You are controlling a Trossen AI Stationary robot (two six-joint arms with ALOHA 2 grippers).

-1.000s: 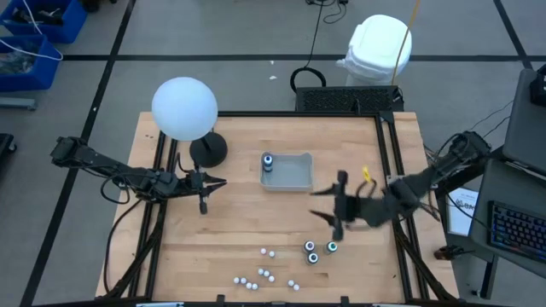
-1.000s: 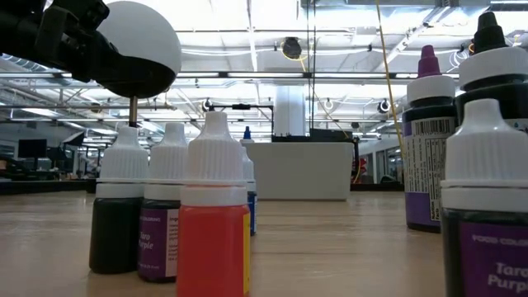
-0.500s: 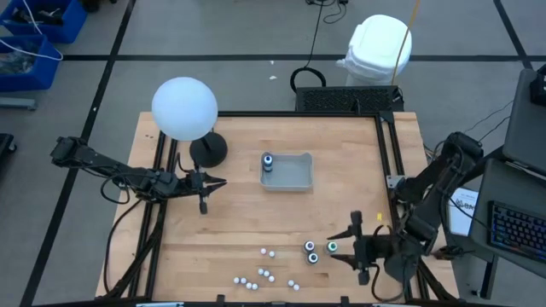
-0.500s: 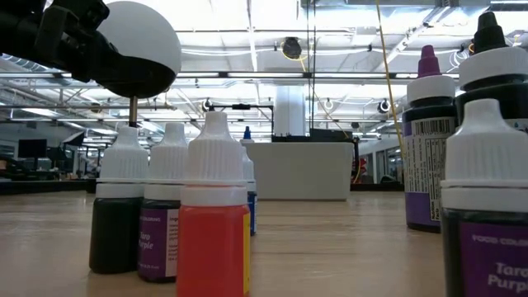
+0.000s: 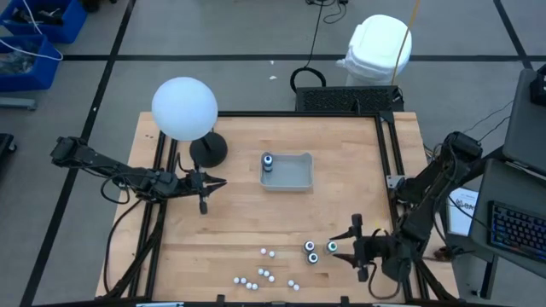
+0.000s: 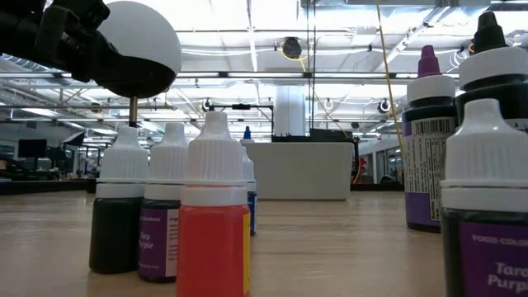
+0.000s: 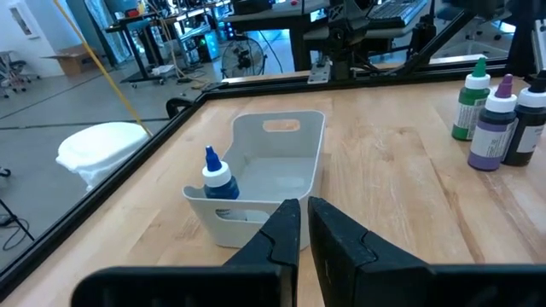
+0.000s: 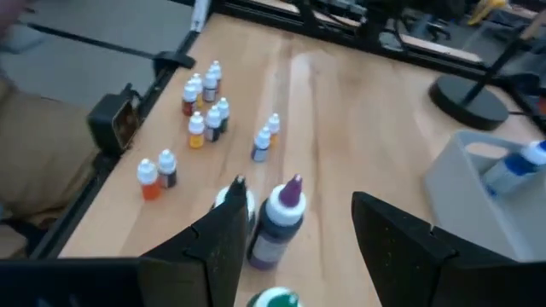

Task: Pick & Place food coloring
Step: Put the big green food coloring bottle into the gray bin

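The food coloring is split across the table (image 5: 230, 230). One blue-tipped bottle (image 5: 267, 161) stands upright inside the grey tray (image 5: 294, 175), in the tray's 9 o'clock corner; the left wrist view shows the same bottle (image 7: 218, 181) against the tray's near wall (image 7: 256, 213). Three bigger dark bottles (image 5: 317, 251) stand close together toward the table's 5 o'clock area, and the small white-capped vials (image 5: 261, 275) lie scattered just at 8 o'clock of those three, near the table's 6 o'clock edge. In the low view the vials (image 6: 211, 214) stand upright in a tight row, an orange one in front, with purple-labelled bigger bottles (image 6: 429, 148) off to 3 o'clock.

The right claw (image 5: 358, 247) sits just at 3 o'clock of the three bigger bottles, its fingers spread wide and holding nothing; through its wrist view a purple-capped bottle (image 8: 281, 217) stands between the open fingers (image 8: 222, 247), not touched.

The left claw (image 5: 205, 192) waits at 9 o'clock of the tray, well apart from it, fingers pinched nearly together on nothing, as its wrist view shows (image 7: 300, 230).

A white globe lamp (image 5: 184, 108) on a dark round base (image 5: 208, 151) stands at the table's 10 o'clock
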